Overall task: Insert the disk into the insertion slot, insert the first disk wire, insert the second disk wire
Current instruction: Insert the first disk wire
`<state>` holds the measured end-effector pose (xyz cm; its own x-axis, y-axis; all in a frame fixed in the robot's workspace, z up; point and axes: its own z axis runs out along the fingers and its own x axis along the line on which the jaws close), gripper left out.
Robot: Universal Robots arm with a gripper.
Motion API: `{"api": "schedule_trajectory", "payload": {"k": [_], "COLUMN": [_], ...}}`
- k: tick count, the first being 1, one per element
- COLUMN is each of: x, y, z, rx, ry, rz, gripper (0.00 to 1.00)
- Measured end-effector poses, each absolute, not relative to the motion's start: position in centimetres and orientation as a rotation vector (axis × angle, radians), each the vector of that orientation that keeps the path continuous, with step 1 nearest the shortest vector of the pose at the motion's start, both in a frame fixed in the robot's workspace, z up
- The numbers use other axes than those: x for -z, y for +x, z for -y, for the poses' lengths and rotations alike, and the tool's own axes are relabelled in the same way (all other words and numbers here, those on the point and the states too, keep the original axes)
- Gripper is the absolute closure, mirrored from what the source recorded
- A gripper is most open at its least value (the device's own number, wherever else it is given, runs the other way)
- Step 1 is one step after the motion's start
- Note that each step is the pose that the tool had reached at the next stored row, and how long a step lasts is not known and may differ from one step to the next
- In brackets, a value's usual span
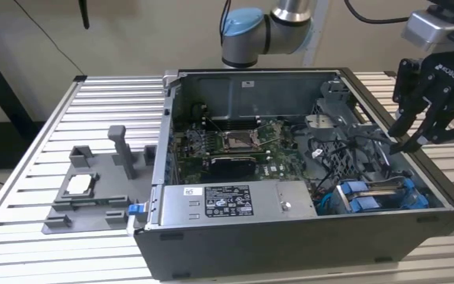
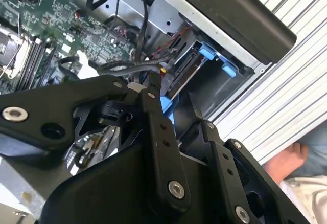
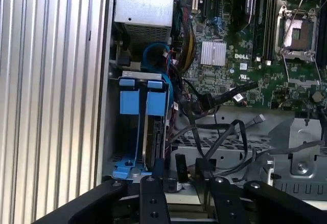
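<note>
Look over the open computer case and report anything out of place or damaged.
Nothing looks broken or spilled. The disk appears seated in the insertion slot, but loose black cables sprawl across the metal cage beside it, at least one connector end lying unplugged. The gripper hangs just above that tangle.

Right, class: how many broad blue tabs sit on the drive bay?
2. One blue tab sits beside the case wall; the other blue tab is right next to it, on the motherboard side. Others may be hidden deeper inside.
</note>
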<state>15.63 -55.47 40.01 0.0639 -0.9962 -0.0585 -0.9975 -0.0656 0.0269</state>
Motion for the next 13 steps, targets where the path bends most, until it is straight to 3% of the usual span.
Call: {"api": "schedule_trajectory", "payload": {"k": [13], "x": [-39.03], "y": [14.74], "z": [54.96], "rx": [-0.016], "ry": [-2.288], "rz": [-2.052], "gripper": [0.62]}}
